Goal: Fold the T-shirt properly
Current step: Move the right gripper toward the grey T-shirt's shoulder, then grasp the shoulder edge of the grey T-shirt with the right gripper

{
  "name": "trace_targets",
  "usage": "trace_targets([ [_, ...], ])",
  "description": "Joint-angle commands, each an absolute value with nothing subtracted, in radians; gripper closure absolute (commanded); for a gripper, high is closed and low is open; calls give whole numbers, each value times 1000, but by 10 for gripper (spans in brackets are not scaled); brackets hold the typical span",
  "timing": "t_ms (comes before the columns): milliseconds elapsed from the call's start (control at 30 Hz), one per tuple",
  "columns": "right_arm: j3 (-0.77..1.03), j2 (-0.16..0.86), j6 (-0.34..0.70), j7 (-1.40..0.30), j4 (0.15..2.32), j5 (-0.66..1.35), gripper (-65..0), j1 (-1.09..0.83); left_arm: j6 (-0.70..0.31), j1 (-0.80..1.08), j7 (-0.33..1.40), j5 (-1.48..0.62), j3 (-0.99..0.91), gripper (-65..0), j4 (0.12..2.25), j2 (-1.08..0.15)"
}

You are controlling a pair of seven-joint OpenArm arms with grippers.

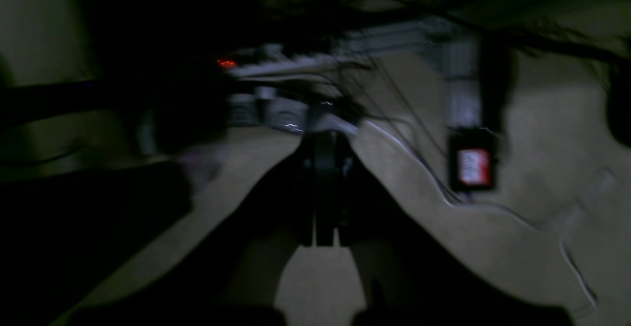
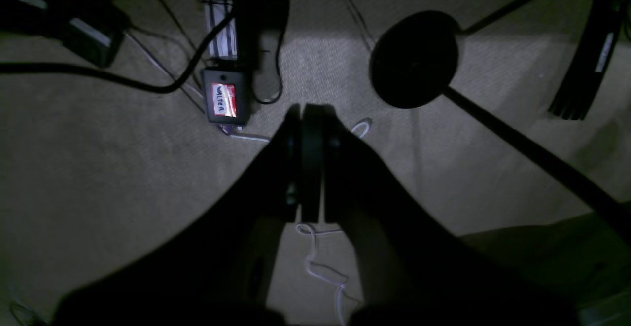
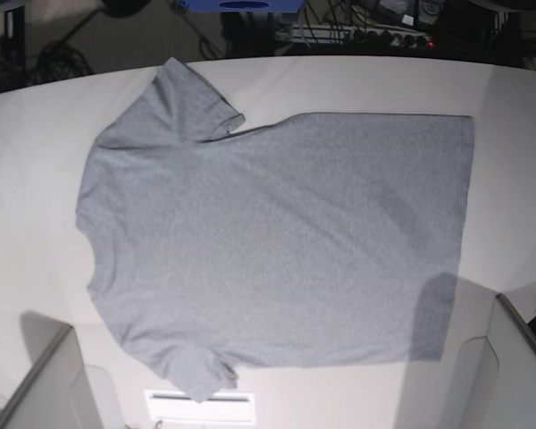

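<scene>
Surface: we see a white table (image 3: 36,134) filling the base view, with dark floor and cables beyond its far edge.
T-shirt: the heather-grey T-shirt (image 3: 277,241) lies spread flat on the table, plain side up, no lettering showing. Collar end faces the view's left, hem the right; one sleeve points to the far edge, the other to the near edge.
Arms: we find neither arm over the table in the base view.
Left gripper: the left gripper (image 1: 323,188) hangs over beige carpet (image 1: 542,133), jaws pressed together, nothing between them. This view is dark and motion-blurred.
Right gripper: the right gripper (image 2: 310,163) is likewise closed on nothing, above the same carpet.
Floor items: we note a small black box with a red label (image 2: 225,96), a white cord (image 2: 315,262), a round black stand base (image 2: 414,59).
</scene>
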State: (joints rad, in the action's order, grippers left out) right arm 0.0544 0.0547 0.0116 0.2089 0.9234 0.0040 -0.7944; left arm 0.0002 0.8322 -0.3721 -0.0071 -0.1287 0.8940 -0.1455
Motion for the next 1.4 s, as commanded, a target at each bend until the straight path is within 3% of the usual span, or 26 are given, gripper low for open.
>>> trace_targets([
  [0,84,64,1,199,972,8,0,-829,2,886,-381,-7,-151,0,934,-148],
  [300,231,28,1,-5,1431,10,0,-978,2,1018,-384,-7,-363,0,1213,-153],
  [533,318,13,1,-205,1747,10,0,-978,1,1073,-384,-16,-427,0,1442,-148],
  [767,315,2,1,-262,1975,13,0,-923,1,1145,-378,-294,-435,0,1701,-153],
  [1067,315,-45,2,-265,1991,455,0,-800,-1,1144,-377,-504,-510,0,1816,-174],
  [1100,315,-44,2,-266,1991,518,-15,-791,-2,1138,-377,-529,-518,-28,1816,-177],
  [1167,321,-44,2,-306,1991,622,-180,-783,-2,1125,-377,-562,-529,-117,1814,-186],
  [1233,318,-12,2,-366,1986,708,-296,-765,-2,1115,-375,-593,-539,-214,1811,-193],
  [1367,321,41,2,-479,1942,903,-321,-705,-4,1070,-305,-647,-558,-397,1814,-193],
])
